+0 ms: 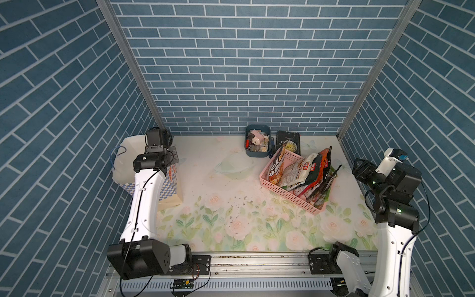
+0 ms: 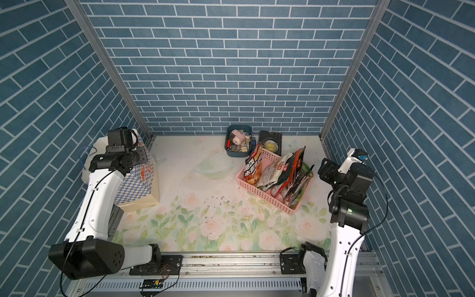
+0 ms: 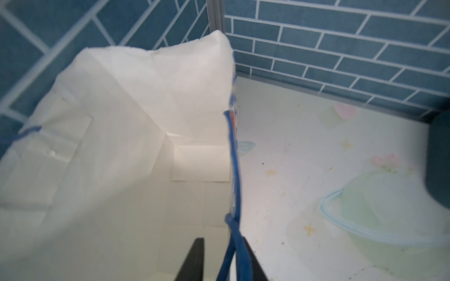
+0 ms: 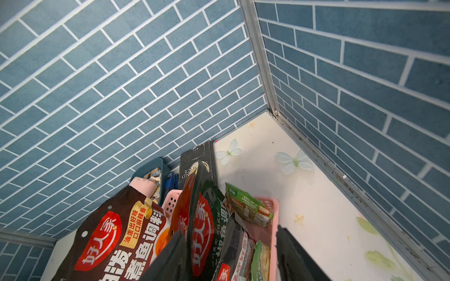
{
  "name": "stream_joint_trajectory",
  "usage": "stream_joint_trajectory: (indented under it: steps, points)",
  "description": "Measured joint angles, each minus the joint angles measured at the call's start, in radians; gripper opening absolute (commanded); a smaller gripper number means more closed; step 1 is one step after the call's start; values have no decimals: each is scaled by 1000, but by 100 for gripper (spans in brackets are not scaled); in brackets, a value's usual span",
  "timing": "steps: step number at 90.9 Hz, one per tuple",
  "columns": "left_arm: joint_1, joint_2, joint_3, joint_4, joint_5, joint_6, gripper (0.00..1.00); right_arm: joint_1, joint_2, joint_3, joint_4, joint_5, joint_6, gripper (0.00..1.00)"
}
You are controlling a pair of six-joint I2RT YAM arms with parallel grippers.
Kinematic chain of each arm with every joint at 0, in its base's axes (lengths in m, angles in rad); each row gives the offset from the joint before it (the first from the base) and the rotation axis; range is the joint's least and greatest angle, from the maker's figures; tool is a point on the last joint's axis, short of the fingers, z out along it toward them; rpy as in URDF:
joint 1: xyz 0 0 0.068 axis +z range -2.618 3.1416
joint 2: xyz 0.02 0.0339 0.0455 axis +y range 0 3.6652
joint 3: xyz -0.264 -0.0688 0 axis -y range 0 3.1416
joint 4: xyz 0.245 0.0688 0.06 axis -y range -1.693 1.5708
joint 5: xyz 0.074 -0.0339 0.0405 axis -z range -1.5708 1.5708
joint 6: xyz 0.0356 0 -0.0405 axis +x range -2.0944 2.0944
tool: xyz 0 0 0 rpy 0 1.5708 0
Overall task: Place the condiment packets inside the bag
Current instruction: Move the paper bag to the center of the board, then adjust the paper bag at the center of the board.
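The bag (image 1: 169, 185) (image 2: 138, 180) stands upright at the left, its white lining (image 3: 121, 121) bare. My left gripper (image 3: 222, 258) straddles the bag's right rim, one finger inside and one outside. The blue cord handle (image 3: 233, 170) runs between the jaws, which stand narrowly open. Several condiment packets (image 1: 300, 172) (image 2: 280, 172) (image 4: 117, 231) stand on edge in the pink basket (image 1: 290, 198) (image 2: 259, 192) (image 4: 274, 219) at the right. My right gripper (image 4: 231, 245) is open to the right of the basket. Both fingers are clear of the packets and the basket.
A dark blue tub (image 1: 257, 141) (image 2: 237, 141) of odds and ends and a black box (image 1: 288, 140) (image 2: 271, 140) sit by the back wall behind the basket. Dark crumbs (image 1: 239, 203) dot the floral mat. Brick-patterned walls close in on three sides.
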Motion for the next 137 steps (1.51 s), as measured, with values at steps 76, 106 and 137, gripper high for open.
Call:
stream_joint_trajectory:
  steps: [76, 106, 137]
  points:
    - [-693, -44, 112, -179, 130, -374, 0, 0, 12, 64, -31, -4, -3, 51]
    - [-1011, 91, 119, -117, 102, -514, 30, 0, 12, 64, -32, -4, -3, 52]
    - [-1023, 95, 190, -59, 25, -426, 100, 0, 10, 64, -55, -24, -23, 62]
